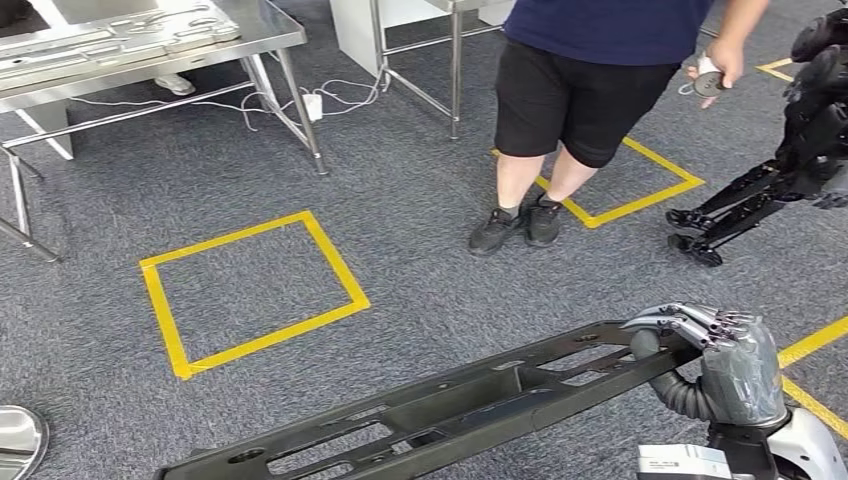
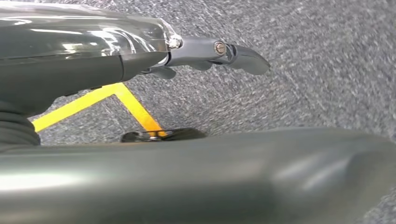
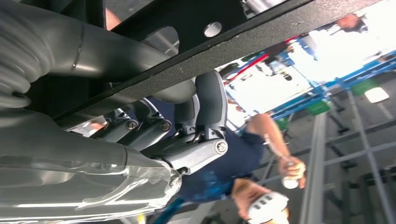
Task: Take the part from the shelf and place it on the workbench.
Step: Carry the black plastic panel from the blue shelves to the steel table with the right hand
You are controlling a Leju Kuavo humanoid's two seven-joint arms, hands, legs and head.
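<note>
— Across the bottom of your head view runs the part, a long dark frame with cut-outs, carried low over the carpet and slanting up toward your right. Where is it held?

— At its right end. Your right hand has its fingers curled over the top rail and its thumb beneath, clamping the rail; the right wrist view shows the same wrap from below. I judge that grip keeps a long, flat piece from twisting.

— And your left hand?

— Its wrist view shows the fingers reaching out straight above the hand's own smooth thumb, apparently apart from it. The hand is open, not gripping the far end.

— Where must it go?

— Probably the steel workbench at upper left, already bearing metal pieces. A yellow tape square lies between, and a person stands nearby, so swing that long end with care
</note>
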